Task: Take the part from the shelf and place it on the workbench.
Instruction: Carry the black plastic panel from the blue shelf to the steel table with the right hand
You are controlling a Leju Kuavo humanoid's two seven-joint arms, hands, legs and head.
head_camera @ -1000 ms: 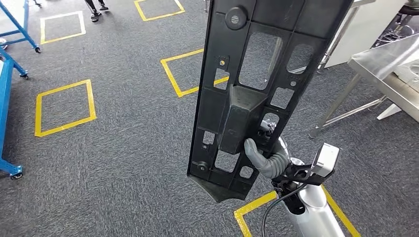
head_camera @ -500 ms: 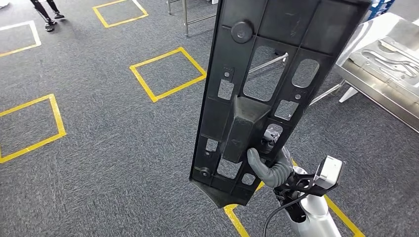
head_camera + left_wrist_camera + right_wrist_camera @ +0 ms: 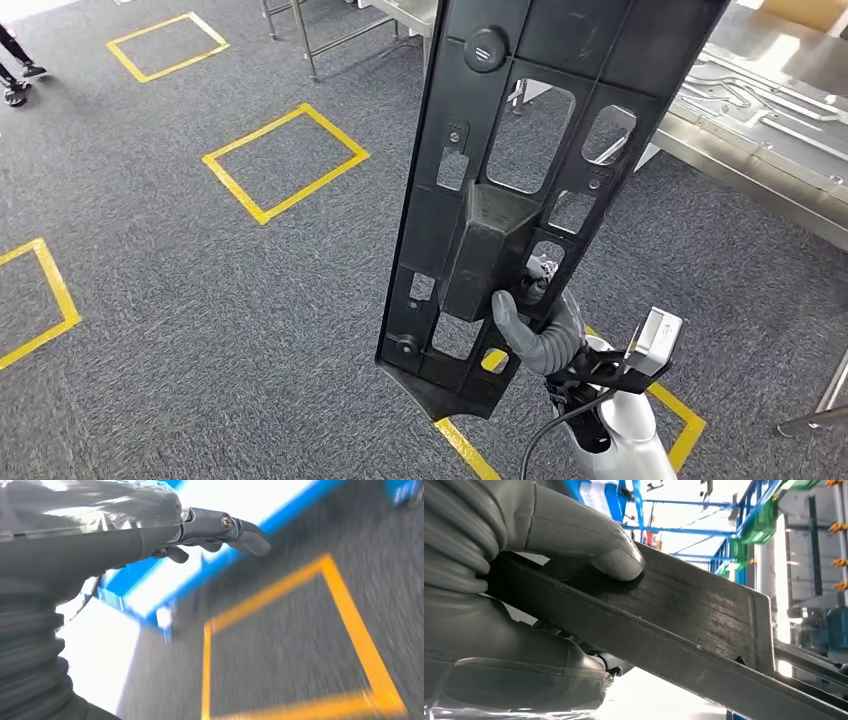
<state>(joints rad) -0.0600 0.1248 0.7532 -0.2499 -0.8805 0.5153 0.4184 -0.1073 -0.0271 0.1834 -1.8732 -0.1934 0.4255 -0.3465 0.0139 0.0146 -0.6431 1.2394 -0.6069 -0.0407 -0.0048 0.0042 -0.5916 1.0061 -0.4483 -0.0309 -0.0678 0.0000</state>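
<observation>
**Right hand carrying the black part upright near the steel worktop**

From the head view I see the right hand (image 3: 535, 330) gripping the part (image 3: 520, 190), a long black plastic panel with several cut-out windows and a raised block at its middle. The part stands nearly upright, leaning slightly to the right, its top running out of the picture. The grey thumb lies against the right side of the raised block, with the fingers behind the panel. In the right wrist view the thumb (image 3: 589, 540) presses on a flat black face of the part (image 3: 704, 615), which is clamped against the rest of the hand.

The worktop (image 3: 760, 120), of bare steel on metal legs, stands to the upper right, beyond the part, with a flat metal piece (image 3: 740, 85) lying on it. The part is in the air, apart from the worktop.

In the left wrist view my left hand (image 3: 165, 530) holds nothing, its fingers loosely extended over grey carpet (image 3: 300, 630) marked with yellow tape squares (image 3: 285, 160).
</observation>
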